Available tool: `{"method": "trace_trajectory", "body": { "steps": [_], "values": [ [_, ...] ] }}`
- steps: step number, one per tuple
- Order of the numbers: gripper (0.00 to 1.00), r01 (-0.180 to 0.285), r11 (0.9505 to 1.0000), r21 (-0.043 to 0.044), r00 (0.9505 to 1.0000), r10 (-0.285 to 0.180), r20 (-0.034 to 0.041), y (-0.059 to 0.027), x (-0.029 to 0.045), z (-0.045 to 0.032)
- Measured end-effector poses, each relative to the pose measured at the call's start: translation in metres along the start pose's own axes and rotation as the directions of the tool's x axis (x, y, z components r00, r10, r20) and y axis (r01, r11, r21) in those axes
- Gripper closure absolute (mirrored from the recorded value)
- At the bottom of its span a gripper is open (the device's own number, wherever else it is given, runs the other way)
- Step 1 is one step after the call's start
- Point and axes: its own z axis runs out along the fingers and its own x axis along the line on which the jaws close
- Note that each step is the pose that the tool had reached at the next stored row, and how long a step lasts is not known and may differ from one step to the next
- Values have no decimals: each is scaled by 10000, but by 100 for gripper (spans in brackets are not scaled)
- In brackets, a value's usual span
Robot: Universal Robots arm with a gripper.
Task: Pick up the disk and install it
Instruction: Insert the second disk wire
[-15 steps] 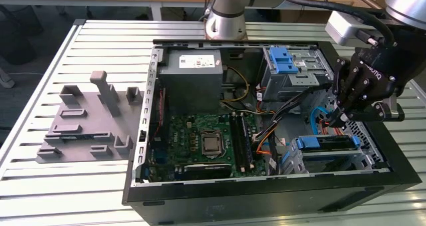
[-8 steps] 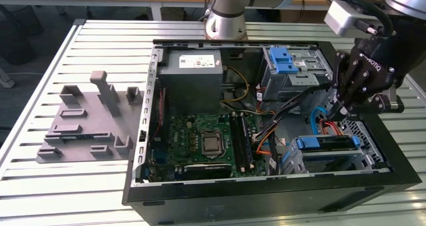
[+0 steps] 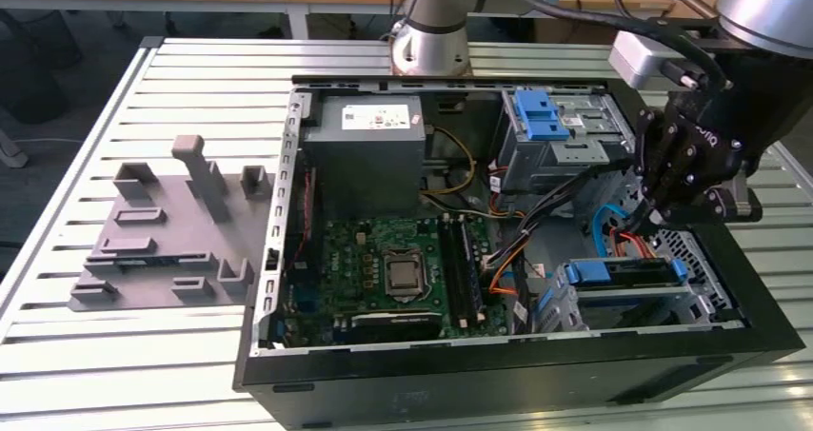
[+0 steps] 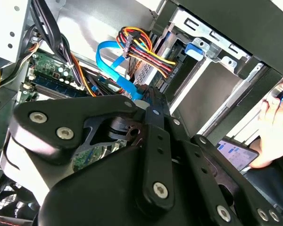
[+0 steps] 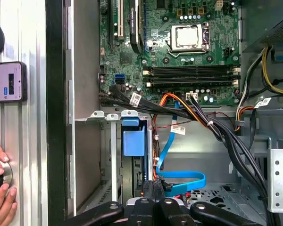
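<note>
The slatted silver metal counter (image 3: 76,146) carries an open black desktop computer case (image 3: 508,379) lying on its side, which takes up most of the counter toward the exterior view's right edge. Beside it, toward the opposite edge, lies a grey plastic fixture plate (image 3: 159,250) with upright blocks. The silver-grey robot arm (image 3: 439,17) rises from its base at the counter's far edge, just behind the case, and bends over so that its black wrist section hangs above the case's end nearest the exterior view's right. From there the black linkage hand (image 3: 673,198) points down into the case, hovering over the loose blue ribbon cable (image 5: 181,181) and the bundle of orange, red and yellow wires (image 4: 146,54). Its fingers are closed, and nothing can be seen held in it. Inside the case sit the green motherboard (image 5: 179,56), the grey boxy power supply (image 3: 368,150) and a silver drive cage with a blue latch (image 3: 546,117). The disk (image 3: 623,277), a flat silver-grey drive in a blue plastic bracket, sits in the bay at the case's near corner, just below the hand and apart from it. A person's hand (image 5: 0,188) rests on the counter outside the case, near a dark phone (image 5: 8,82).
</note>
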Motion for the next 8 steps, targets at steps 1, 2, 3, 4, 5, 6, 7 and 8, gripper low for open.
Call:
{"method": "trace_trajectory", "body": {
  "steps": [1,2,3,4,5,6,7,8],
  "values": [
    [89,0,10000,4,10000,0,0,0,0,1],
    [89,-3,10000,32,10000,3,0,0,-1,8],
    [89,-6,10000,59,10000,6,1,0,-2,15],
    [89,-6,10000,63,10000,6,2,0,-2,17],
    [89,-6,10000,68,10000,6,1,0,-2,18],
    [89,-7,10000,73,10000,7,1,0,-2,19],
    [89,-7,10000,77,10000,7,2,0,-2,20],
    [89,-8,10000,91,10000,8,2,-1,-2,24]
  ]
}}
